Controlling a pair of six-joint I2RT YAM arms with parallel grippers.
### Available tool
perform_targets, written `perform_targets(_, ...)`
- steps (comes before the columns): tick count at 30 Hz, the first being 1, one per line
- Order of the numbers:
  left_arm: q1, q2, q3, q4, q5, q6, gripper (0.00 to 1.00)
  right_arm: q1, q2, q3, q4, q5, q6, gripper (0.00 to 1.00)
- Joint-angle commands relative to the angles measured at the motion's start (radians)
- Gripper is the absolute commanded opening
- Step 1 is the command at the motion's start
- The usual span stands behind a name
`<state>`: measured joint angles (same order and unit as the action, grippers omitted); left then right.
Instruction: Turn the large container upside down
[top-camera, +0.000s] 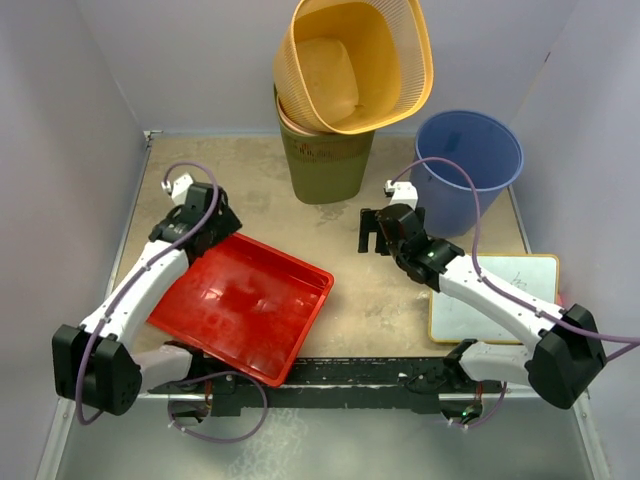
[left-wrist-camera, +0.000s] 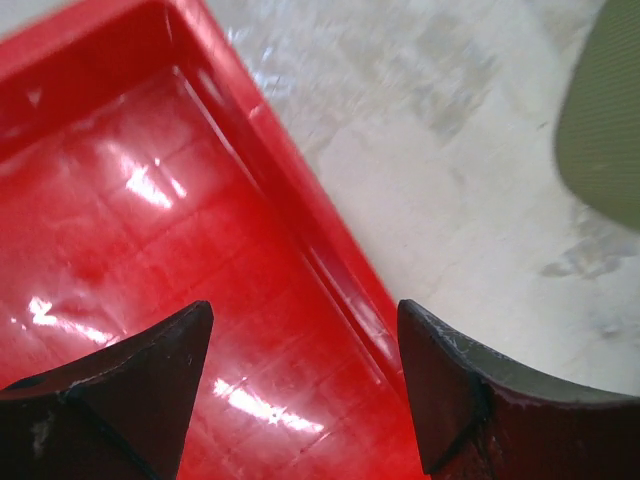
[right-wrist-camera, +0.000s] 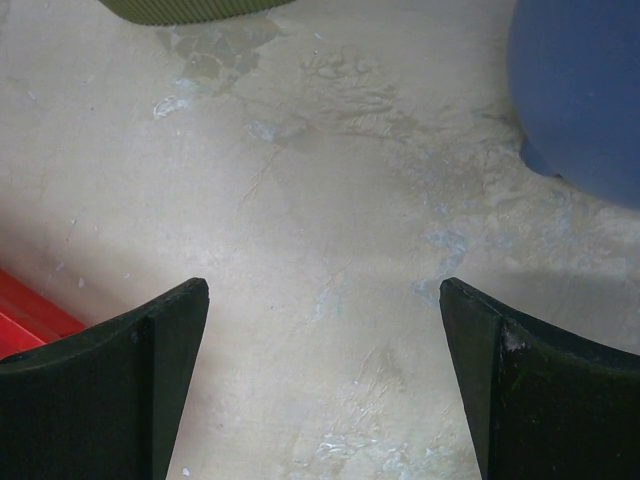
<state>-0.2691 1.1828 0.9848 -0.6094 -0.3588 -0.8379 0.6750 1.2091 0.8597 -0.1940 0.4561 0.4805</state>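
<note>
Moves left gripper spread above red tray (left-wrist-camera: 120, 200) rim, probably to pinch and flip; hovers right gripper (right-wrist-camera: 322, 290) spread above tabletop (right-wrist-camera: 330, 170), blue bucket (right-wrist-camera: 590, 90) beyond right jaw

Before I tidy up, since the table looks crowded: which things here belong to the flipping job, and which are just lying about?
Job: red tray (probably the large container); left gripper, open over its rim.
Lying about: yellow basket, green bin, blue bucket, whiteboard; right gripper, open, holding nothing.
</note>
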Motion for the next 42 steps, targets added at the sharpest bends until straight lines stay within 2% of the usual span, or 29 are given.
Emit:
perform_targets(1,-0.054,0.041,-0.055,0.029,-0.051,-0.111,0.71,0.001,0.01,0.037,0.023,-0.01,0.013,1.0)
perform_targets(12,-0.182,0.217,-0.072,0.233,-0.041,-0.217,0.69,0.0,-0.053,0.007,-0.005,0.002,0.028,1.0)
perform_targets(15,-0.192,0.266,-0.073,0.25,-0.046,-0.255,0.66,0.001,-0.06,0.003,-0.01,0.006,0.032,1.0)
perform_targets(18,-0.196,0.283,-0.076,0.257,-0.059,-0.268,0.56,0.001,-0.063,0.004,-0.023,0.01,0.033,1.0)
perform_targets(27,-0.196,0.264,-0.015,0.232,-0.06,-0.211,0.05,0.0,-0.065,0.008,-0.031,0.012,0.032,1.0)
perform_targets(29,-0.196,0.256,0.017,0.212,-0.065,-0.188,0.0,0.001,-0.063,0.008,-0.032,0.013,0.031,1.0)
perform_targets(33,-0.191,0.228,0.094,0.176,-0.071,-0.149,0.0,0.001,-0.063,0.008,-0.034,0.017,0.029,1.0)
perform_targets(36,-0.17,0.194,0.136,0.202,0.007,-0.129,0.0,0.001,-0.066,0.006,-0.036,0.019,0.029,1.0)
perform_targets(42,-0.07,0.138,0.086,0.489,0.361,-0.186,0.0,0.001,-0.065,0.003,-0.035,0.024,0.029,1.0)
